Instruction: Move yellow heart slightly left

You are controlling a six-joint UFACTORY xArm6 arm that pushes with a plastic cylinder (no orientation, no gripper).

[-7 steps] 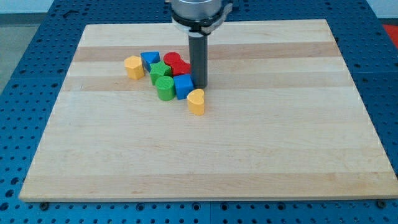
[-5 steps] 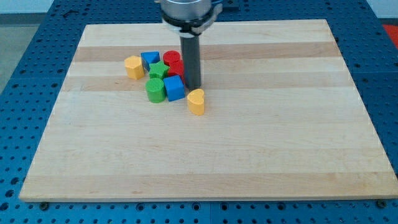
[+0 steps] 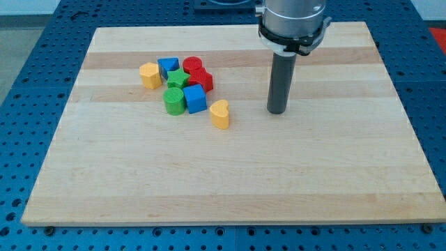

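The yellow heart (image 3: 220, 114) stands on the wooden board (image 3: 230, 181) just right of and below a cluster of blocks. My tip (image 3: 277, 111) rests on the board to the heart's right, about a block's width and a half away, touching nothing. The cluster holds a blue cube (image 3: 195, 98), a green cylinder (image 3: 174, 100), a green star (image 3: 178, 79), two red blocks (image 3: 198, 72) and a blue block (image 3: 167, 67).
A second yellow block (image 3: 149, 74) stands at the cluster's left end. The board lies on a blue perforated table (image 3: 28, 104).
My tip has moved right, from beside the cluster above the heart to the heart's right. Earlier it nudged the blue cube and green cylinder slightly left. The heart has not moved.
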